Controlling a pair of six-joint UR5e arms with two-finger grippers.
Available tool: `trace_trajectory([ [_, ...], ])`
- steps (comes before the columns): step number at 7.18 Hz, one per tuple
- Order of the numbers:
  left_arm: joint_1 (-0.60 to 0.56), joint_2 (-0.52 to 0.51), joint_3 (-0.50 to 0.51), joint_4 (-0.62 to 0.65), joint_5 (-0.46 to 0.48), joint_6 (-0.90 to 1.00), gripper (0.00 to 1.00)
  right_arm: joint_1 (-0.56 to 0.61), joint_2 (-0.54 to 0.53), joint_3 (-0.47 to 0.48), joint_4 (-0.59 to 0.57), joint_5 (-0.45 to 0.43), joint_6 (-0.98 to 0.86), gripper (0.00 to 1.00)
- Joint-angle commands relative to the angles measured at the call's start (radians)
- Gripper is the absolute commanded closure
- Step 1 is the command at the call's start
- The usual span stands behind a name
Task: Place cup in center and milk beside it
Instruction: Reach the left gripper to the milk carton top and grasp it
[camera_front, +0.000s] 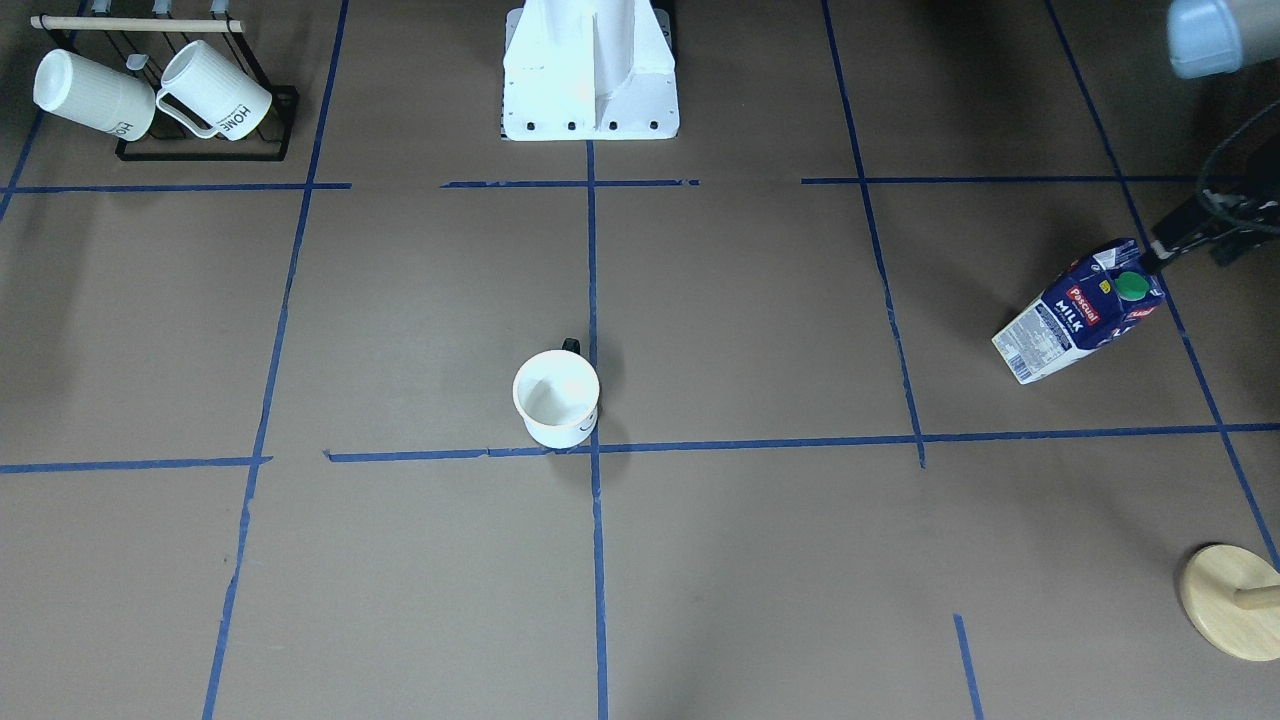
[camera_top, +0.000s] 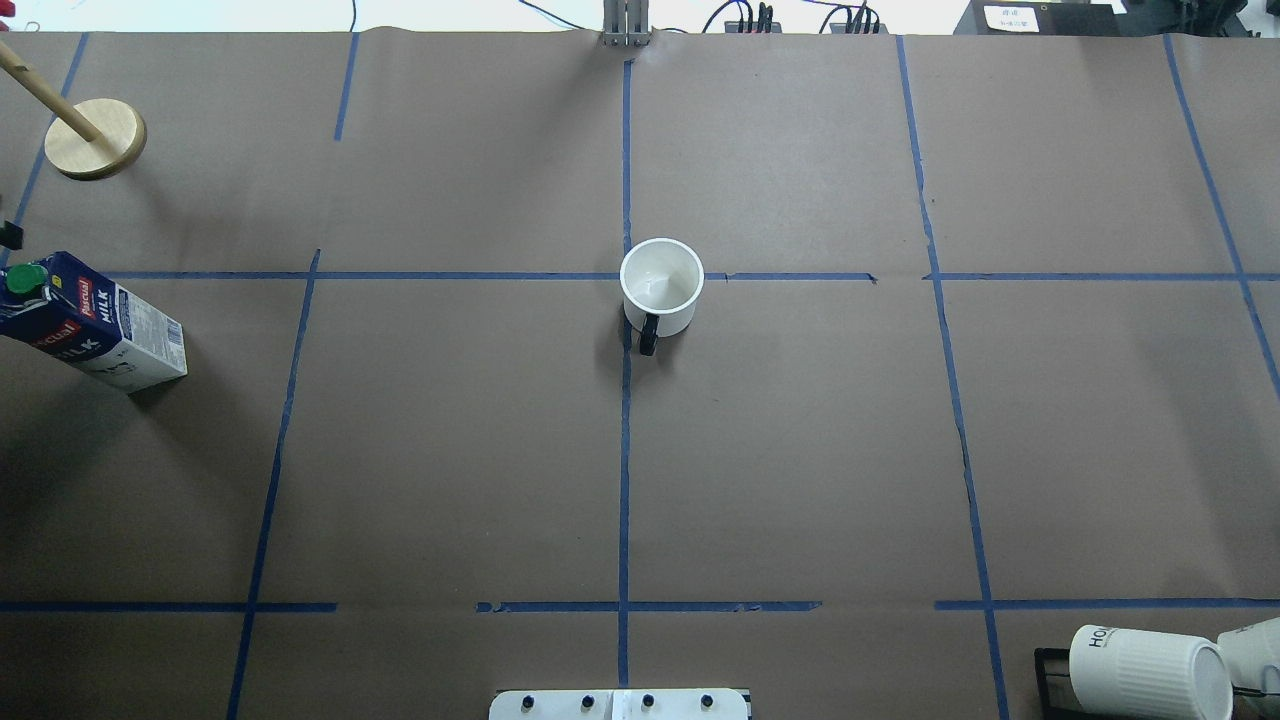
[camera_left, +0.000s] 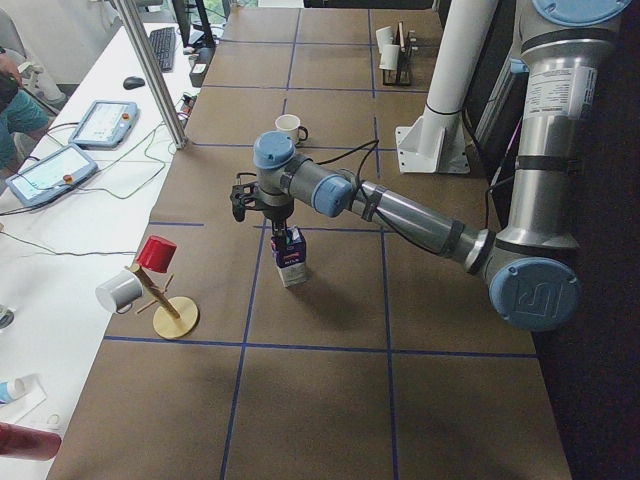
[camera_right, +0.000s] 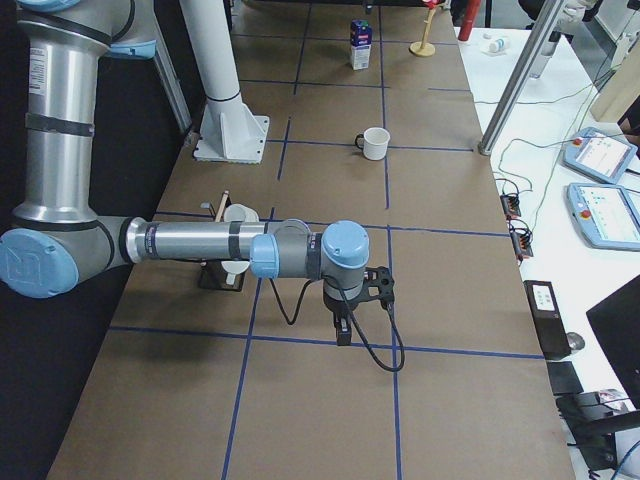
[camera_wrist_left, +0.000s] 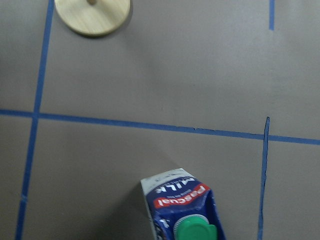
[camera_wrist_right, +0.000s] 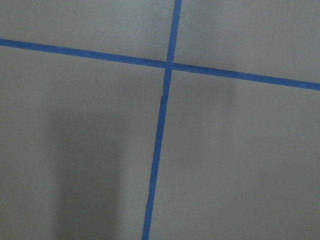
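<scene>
The cup (camera_front: 556, 398), white with a black handle, stands upright at the center (camera_front: 596, 448), touching the tape crossing; it also shows in the overhead view (camera_top: 660, 285). The milk (camera_front: 1080, 312) stands far off on the robot's left side of the table (camera_top: 90, 325), its green cap showing in the left wrist view (camera_wrist_left: 195, 231). My left gripper (camera_left: 283, 232) is at the carton's top; one dark finger (camera_front: 1152, 260) touches its ridge, and the gripper is wide open. My right gripper (camera_right: 343, 335) hangs low over a tape line, far from both; its state is unclear.
A black rack with two ribbed "HOME" mugs (camera_front: 200, 100) stands at the robot's right near corner. A wooden peg stand (camera_front: 1235, 600) stands beyond the milk, with a red cup (camera_left: 157, 253) on it. The white robot base (camera_front: 590, 70) is at the near edge.
</scene>
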Motion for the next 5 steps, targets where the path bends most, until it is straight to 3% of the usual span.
trace_trajectory([
  [1,0.060,0.013,-0.003,-0.010,0.039,-0.057,0.00,0.000,-0.002,-0.001,0.001,0.001,0.000,0.00],
  [5,0.115,0.015,0.023,-0.012,0.075,-0.057,0.00,0.000,-0.003,-0.002,0.001,0.001,-0.008,0.00],
])
